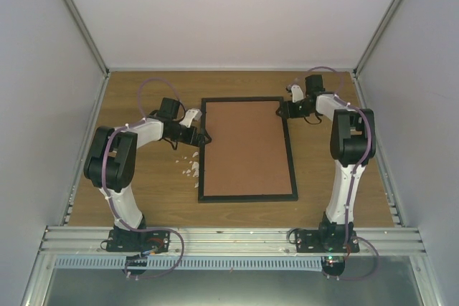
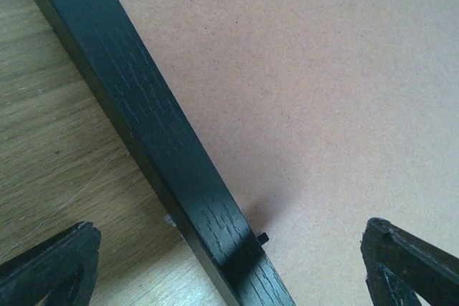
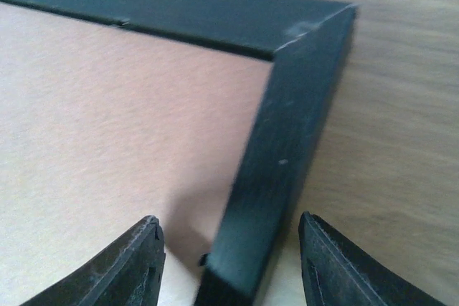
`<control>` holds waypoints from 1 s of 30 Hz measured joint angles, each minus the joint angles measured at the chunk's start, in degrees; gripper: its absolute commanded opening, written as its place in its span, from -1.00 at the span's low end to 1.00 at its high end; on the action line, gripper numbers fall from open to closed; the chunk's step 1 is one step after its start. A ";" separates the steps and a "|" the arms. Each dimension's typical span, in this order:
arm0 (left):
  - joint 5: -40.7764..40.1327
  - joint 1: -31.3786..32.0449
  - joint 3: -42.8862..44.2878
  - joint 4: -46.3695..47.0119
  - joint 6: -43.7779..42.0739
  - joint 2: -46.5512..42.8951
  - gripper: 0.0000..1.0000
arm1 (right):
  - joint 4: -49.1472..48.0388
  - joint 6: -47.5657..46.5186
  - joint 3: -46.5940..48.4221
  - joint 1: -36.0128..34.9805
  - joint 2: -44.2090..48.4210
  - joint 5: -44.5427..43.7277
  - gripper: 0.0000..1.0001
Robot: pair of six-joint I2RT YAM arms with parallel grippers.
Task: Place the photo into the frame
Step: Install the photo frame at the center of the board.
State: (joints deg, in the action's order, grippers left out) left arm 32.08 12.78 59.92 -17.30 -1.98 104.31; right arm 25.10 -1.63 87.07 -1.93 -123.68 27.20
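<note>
The black frame (image 1: 247, 197) lies flat in the middle of the table, with a brown backing board (image 1: 244, 145) filling it. The photo is hidden. My left gripper (image 1: 201, 136) is open and straddles the frame's left rail (image 2: 165, 141), one finger over the wood, the other over the board (image 2: 323, 91). A small black tab (image 2: 262, 237) sticks out from the rail there. My right gripper (image 1: 282, 110) is open at the far right corner. It straddles the right rail (image 3: 287, 141) with a gap on each side, and its fingers (image 3: 136, 263) touch nothing.
Several small white scraps (image 1: 192, 166) lie on the wooden table (image 1: 143, 198) just left of the frame. White walls close in the back and both sides. A metal rail (image 1: 229, 238) carrying both arm bases runs along the near edge.
</note>
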 measured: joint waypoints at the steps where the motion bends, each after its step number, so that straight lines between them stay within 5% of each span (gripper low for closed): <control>1: -0.02 0.00 0.00 0.00 0.00 0.00 0.98 | 0.33 0.02 -0.11 0.07 0.13 1.14 0.01; 10: -0.02 0.00 0.00 0.00 0.07 0.00 0.98 | 1.16 1.99 -0.35 1.64 3.82 7.30 -0.18; 30: 0.02 0.00 0.17 0.00 0.13 0.66 0.98 | 2.14 2.36 -0.42 3.10 1.73 3.23 -0.24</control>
State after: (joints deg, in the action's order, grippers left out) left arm 32.10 12.78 60.10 -17.30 -1.85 104.97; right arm 27.24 0.73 86.65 1.17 -121.95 30.44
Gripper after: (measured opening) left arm 0.990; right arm 0.390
